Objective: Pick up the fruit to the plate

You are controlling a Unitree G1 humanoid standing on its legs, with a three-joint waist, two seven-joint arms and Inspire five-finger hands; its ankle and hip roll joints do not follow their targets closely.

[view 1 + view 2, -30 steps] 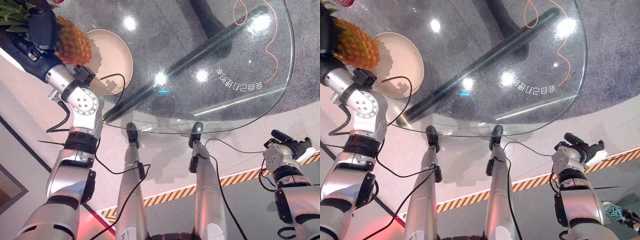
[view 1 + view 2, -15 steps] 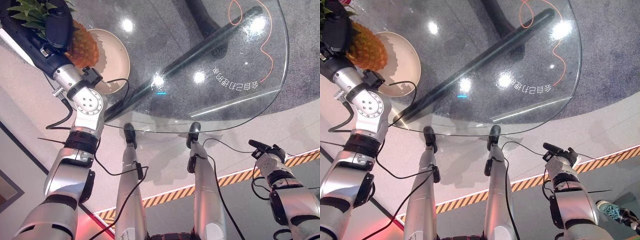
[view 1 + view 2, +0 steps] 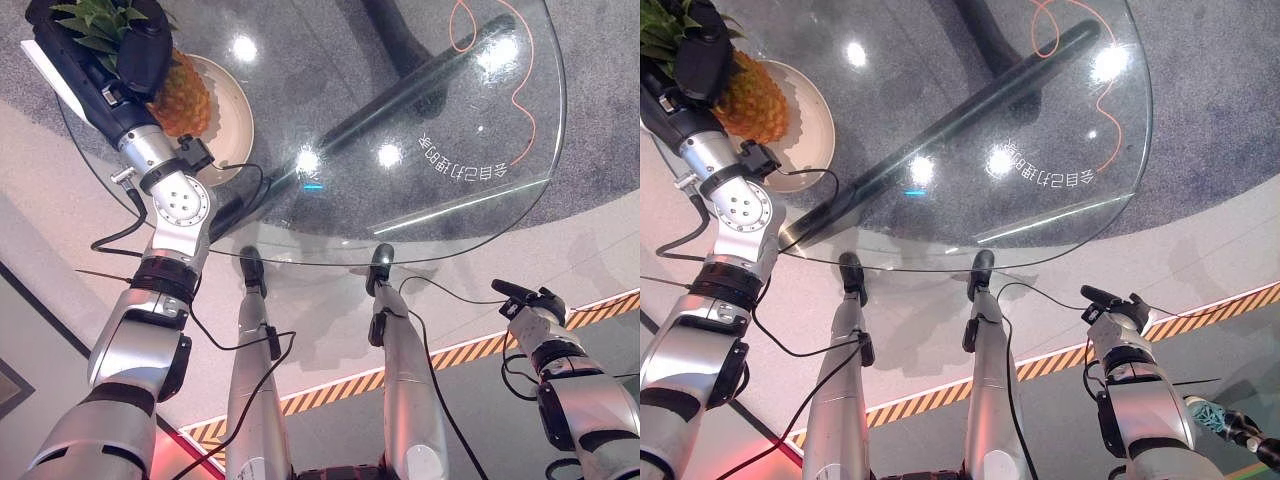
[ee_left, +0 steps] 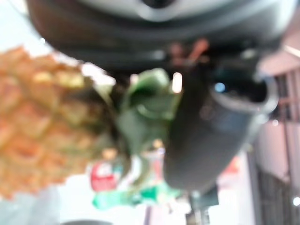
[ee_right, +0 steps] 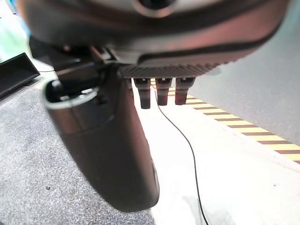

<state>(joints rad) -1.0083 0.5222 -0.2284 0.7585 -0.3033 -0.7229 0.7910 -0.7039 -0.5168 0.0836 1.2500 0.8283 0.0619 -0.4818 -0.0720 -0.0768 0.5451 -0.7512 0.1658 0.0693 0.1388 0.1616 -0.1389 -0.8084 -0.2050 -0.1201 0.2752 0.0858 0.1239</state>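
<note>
A pineapple (image 3: 185, 100) with green leaves hangs over the left part of a beige plate (image 3: 235, 120) on the round glass table (image 3: 450, 205). My left hand (image 3: 140, 55) is shut on the pineapple at its leafy top, and the left wrist view shows the fruit (image 4: 33, 122) beside the thumb (image 4: 201, 145). Whether the fruit touches the plate I cannot tell. My right hand (image 3: 525, 295) hangs below the table's near edge at the lower right, fingers straight and holding nothing (image 5: 103, 150).
A dark table foot (image 3: 400, 95) and an orange cord (image 3: 520, 90) show through the glass. Yellow-black striped tape (image 3: 450, 355) runs across the floor near my right hand.
The camera has shifted. My left hand has carried the pineapple from beside the plate to over its left part. The right hand has drawn inward a little.
</note>
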